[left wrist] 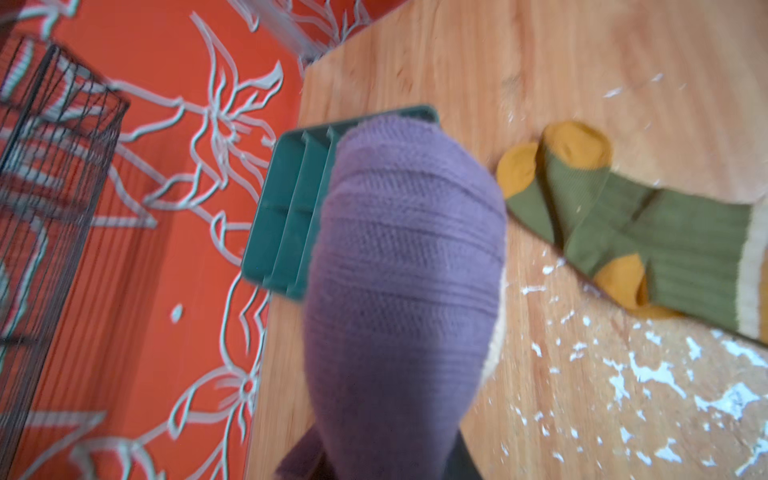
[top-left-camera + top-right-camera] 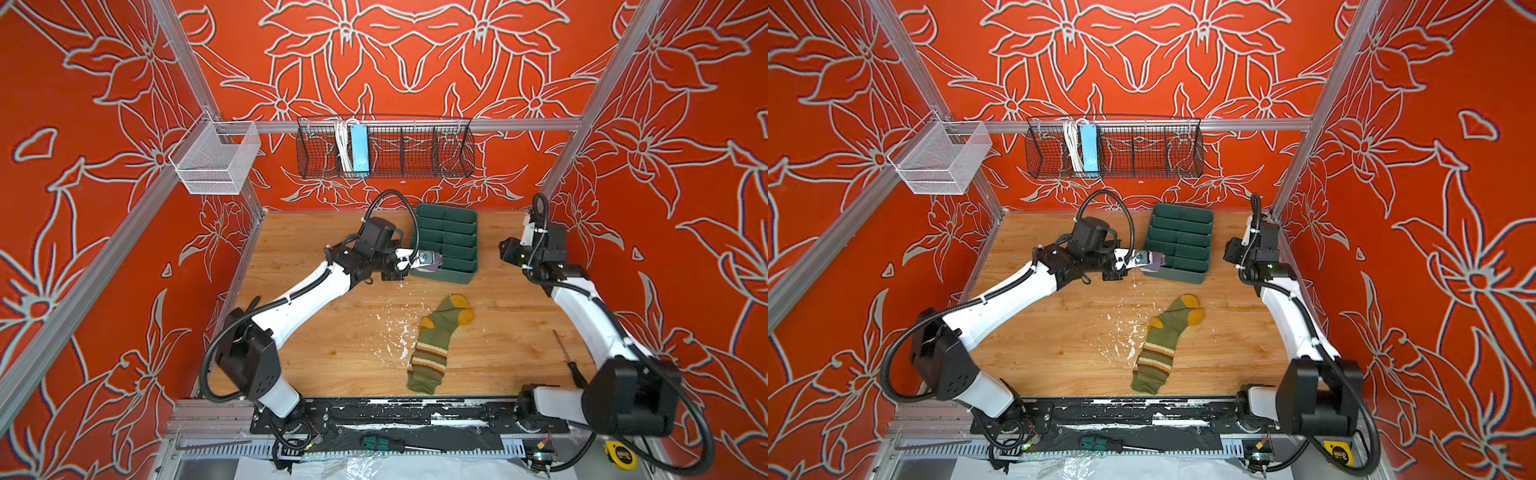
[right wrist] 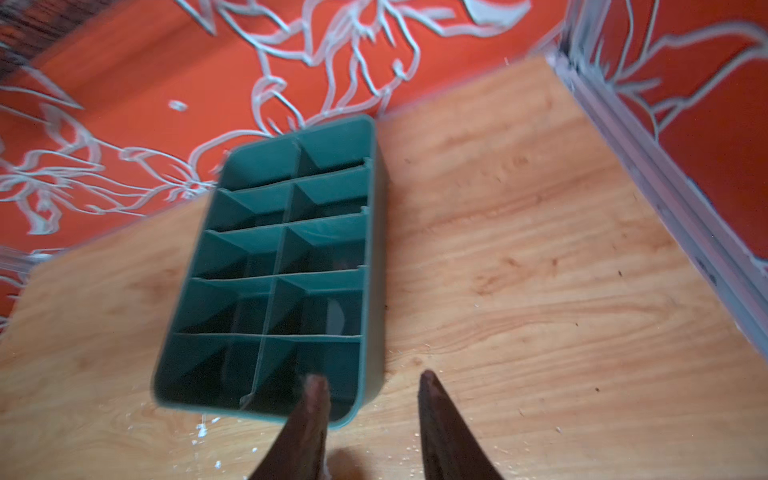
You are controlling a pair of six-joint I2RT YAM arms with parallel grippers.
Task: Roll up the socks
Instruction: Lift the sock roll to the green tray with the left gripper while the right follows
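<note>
A purple sock [image 1: 403,270], rolled into a bundle with a cream edge showing, fills the left wrist view. My left gripper [image 2: 428,262] [image 2: 1150,262] is shut on it, above the near left corner of the green divided organizer [image 2: 453,232] [image 2: 1183,237]. The olive green sock [image 2: 436,345] [image 2: 1163,345] [image 1: 648,232] lies flat and unrolled on the wooden table. It has mustard toe and heel and a striped cuff. My right gripper [image 3: 372,378] is open with nothing between its fingers. It hovers above the table beside the organizer's [image 3: 291,270] near right corner.
White flecks [image 2: 395,336] dot the table left of the green sock. A screwdriver [image 2: 571,361] lies near the right arm's base. A black wire basket [image 2: 384,149] hangs on the back rail and a white mesh basket [image 2: 216,160] on the left rail.
</note>
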